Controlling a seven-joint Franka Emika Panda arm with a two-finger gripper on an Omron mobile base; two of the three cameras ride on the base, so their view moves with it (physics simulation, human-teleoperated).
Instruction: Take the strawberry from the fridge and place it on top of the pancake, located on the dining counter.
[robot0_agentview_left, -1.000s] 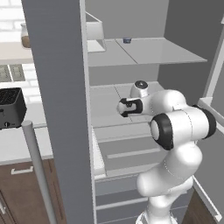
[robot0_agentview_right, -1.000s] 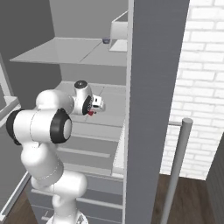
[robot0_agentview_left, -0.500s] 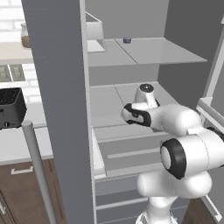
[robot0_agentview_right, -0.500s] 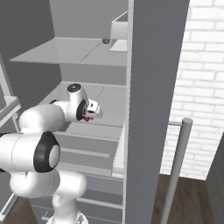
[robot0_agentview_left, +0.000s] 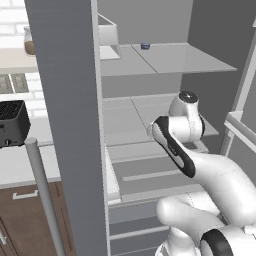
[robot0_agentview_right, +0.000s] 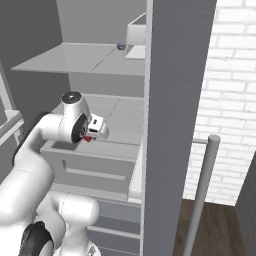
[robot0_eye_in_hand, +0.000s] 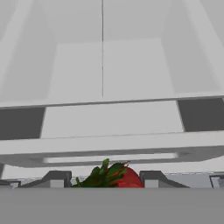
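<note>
Over the last second the arm has folded back and drawn the gripper (robot0_agentview_right: 93, 134) away from the fridge (robot0_agentview_right: 170, 100) shelves toward the base, so the pick looks done and the carry to the dining counter comes next. The jaws are part closed, clamped on the strawberry (robot0_eye_in_hand: 117, 178), which sits between the fingertips (robot0_eye_in_hand: 57, 179) in front of the middle shelf
</note>
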